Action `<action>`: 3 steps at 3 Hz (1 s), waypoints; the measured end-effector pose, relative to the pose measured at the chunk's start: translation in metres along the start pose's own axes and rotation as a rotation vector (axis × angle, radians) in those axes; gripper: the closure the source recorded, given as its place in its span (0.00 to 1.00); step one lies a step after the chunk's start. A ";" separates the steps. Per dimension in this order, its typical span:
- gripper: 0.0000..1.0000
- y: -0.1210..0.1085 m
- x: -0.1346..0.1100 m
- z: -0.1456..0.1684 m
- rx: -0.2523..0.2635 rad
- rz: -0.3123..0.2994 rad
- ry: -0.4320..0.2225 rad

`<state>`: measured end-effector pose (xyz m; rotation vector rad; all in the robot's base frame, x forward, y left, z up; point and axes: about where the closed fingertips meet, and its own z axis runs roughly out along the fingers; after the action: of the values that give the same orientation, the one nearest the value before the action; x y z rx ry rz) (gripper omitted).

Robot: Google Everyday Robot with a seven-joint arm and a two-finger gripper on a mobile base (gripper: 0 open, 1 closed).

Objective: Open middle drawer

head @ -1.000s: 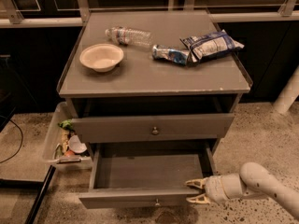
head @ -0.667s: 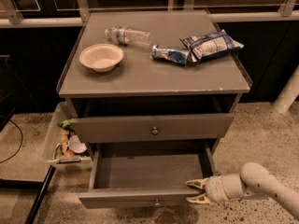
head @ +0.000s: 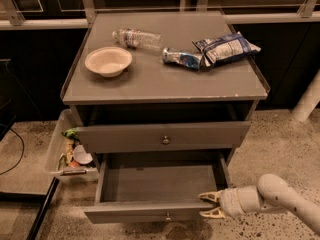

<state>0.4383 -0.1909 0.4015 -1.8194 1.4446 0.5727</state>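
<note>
pincer (head: 210,205), fingers apart, sits by the pulled-out grey flat-fronted middle drawer (head: 145,213); one round cream bowl (head: 108,61) on the table (head: 165,84).

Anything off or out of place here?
Nothing serious. The clear plastic bottle lies on its side on the grey cabinet top, near a crumpled blue snack bag. The grey middle drawer is pulled well out, with the gripper open at its right front corner. No spill or damage shows.
</note>
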 end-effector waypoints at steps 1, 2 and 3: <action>0.35 0.000 0.000 0.000 0.000 0.000 0.000; 0.12 0.000 0.000 0.000 0.000 0.000 0.000; 0.00 -0.007 -0.014 -0.008 0.004 -0.025 0.012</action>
<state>0.4405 -0.1875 0.4181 -1.8387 1.4275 0.5470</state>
